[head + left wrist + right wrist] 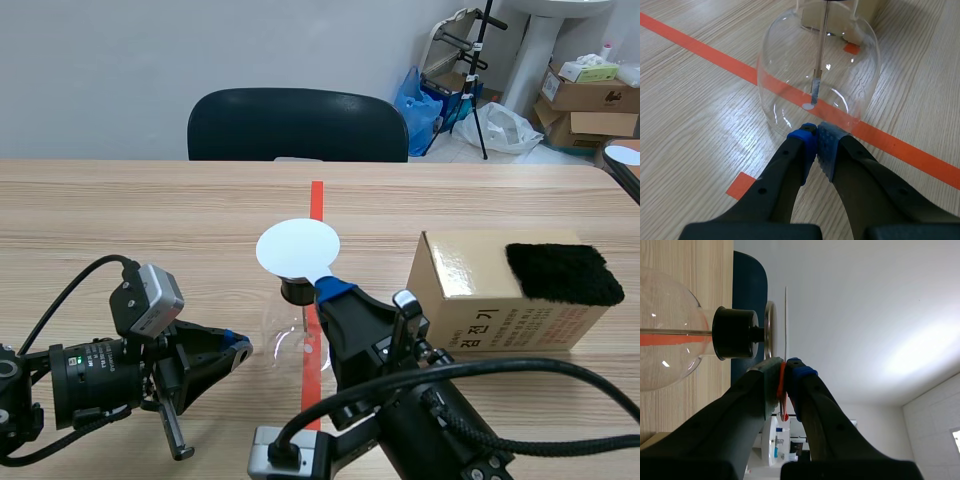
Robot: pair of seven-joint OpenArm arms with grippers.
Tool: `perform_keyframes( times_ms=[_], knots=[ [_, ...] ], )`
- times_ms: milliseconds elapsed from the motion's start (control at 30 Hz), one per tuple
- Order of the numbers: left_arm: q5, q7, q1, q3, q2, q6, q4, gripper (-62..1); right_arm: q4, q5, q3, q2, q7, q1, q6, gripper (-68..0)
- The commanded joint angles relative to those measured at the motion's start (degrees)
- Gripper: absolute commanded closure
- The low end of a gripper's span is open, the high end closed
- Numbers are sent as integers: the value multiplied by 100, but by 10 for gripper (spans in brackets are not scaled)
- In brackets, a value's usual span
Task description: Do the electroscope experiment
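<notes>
white disc [297, 247] pinched by right gripper [784, 371] above flask [790, 75] | left gripper [816, 132] pressed together, empty, just left of flask | risk: flask toppled if nudged

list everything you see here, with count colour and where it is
electroscope flask: 1, clear glass, black stopper, on the tape line mid-table
white disc: 1, white, over the flask's top
cardboard box: 1, tan, right of the flask
fuzzy pad: 1, black, on the box
chair: 1, black, behind the table
table: 1, light wood
left gripper: 1, black, shut empty by the flask's base
right gripper: 1, black, shut on the white disc
</notes>
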Motion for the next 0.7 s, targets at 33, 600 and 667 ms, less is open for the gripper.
perform_keyframes(
  times_ms=[33,600,667],
  knots=[
    [-72,-76,-13,-57,26,9,118,-38,52,-4,39,28,-20,55,-48,-10],
    [-72,-76,-13,-57,26,9,118,-38,52,-4,39,31,-1346,52,-48,-10],
    [-72,-76,-13,-57,26,9,118,-38,52,-4,39,31,-1635,52,-48,-10]
  ],
)
